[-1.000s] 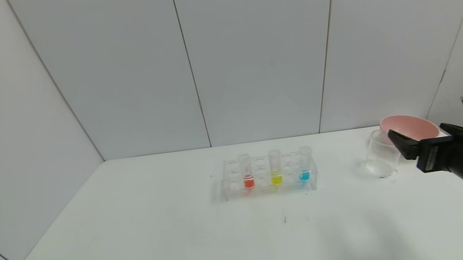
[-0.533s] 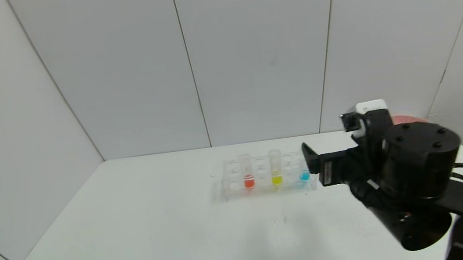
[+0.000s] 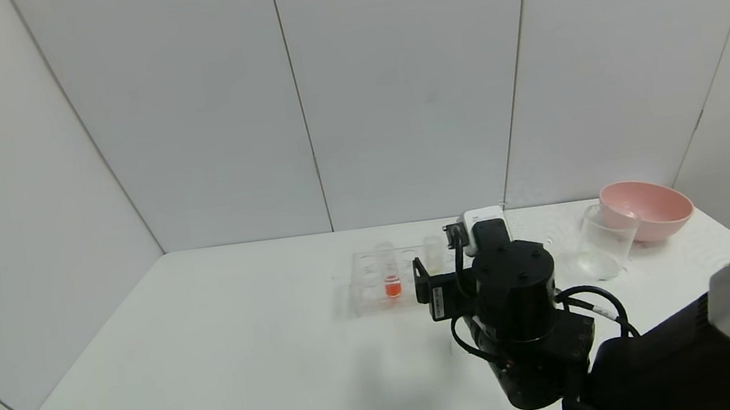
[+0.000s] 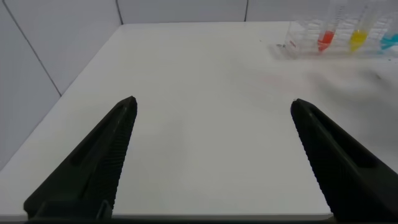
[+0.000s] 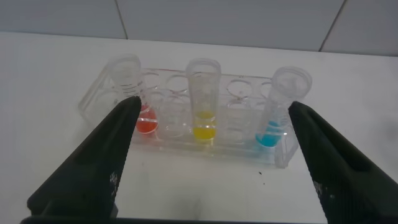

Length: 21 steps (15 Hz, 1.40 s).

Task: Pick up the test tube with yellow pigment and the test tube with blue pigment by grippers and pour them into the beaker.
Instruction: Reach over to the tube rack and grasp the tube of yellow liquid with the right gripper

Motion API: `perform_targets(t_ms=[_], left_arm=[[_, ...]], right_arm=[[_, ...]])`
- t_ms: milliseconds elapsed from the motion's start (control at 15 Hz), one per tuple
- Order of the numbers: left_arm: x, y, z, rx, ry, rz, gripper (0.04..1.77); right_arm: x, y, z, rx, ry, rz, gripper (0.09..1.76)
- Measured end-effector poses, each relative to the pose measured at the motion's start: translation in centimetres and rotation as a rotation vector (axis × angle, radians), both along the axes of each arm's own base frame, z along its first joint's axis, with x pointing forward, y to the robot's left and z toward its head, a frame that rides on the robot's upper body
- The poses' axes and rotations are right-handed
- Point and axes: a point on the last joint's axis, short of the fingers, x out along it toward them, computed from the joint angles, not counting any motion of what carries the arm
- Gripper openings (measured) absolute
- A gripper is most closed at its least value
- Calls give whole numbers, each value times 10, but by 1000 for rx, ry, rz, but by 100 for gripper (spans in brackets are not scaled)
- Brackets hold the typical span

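Note:
The yellow test tube point(image 5: 203, 102) and the blue test tube point(image 5: 277, 111) stand upright in a clear rack point(image 5: 186, 138), with a red-orange tube point(image 5: 132, 99) at the other end. My right gripper point(image 5: 214, 106) is open, close in front of the rack, its fingers spanning all three tubes and touching none. In the head view my right gripper point(image 3: 431, 282) hides the blue tube; the top of the yellow tube point(image 3: 434, 251) shows. The beaker point(image 3: 603, 245) stands at the right. My left gripper point(image 4: 212, 104) is open and empty over bare table, far from the rack point(image 4: 336, 40).
A pink bowl point(image 3: 646, 209) sits just behind the beaker at the table's right rear. The right arm's black wrist point(image 3: 517, 311) fills the space in front of the rack's right half. Grey wall panels close off the table's back and sides.
My right arm has swept left from beside the beaker to in front of the rack. It now covers the blue tube in the head view.

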Motion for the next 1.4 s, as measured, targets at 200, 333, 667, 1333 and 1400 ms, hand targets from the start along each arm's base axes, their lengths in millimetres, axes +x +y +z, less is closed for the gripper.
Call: perform_targets(t_ms=[200, 333, 667, 1333, 1400], left_arm=[[0, 0, 0, 0, 0, 0, 176], [0, 0, 0, 0, 0, 0, 176], [0, 0, 0, 0, 0, 0, 176], [0, 0, 0, 0, 0, 0, 176], [0, 0, 0, 0, 0, 0, 176]], right_arm=[[9, 8, -9, -5, 4, -5, 171], [18, 12, -14, -4, 3, -14, 171], [45, 20, -26, -2, -1, -45, 171], [95, 25, -37, -7, 3, -91, 171], [97, 26, -38, -7, 2, -88, 171]])
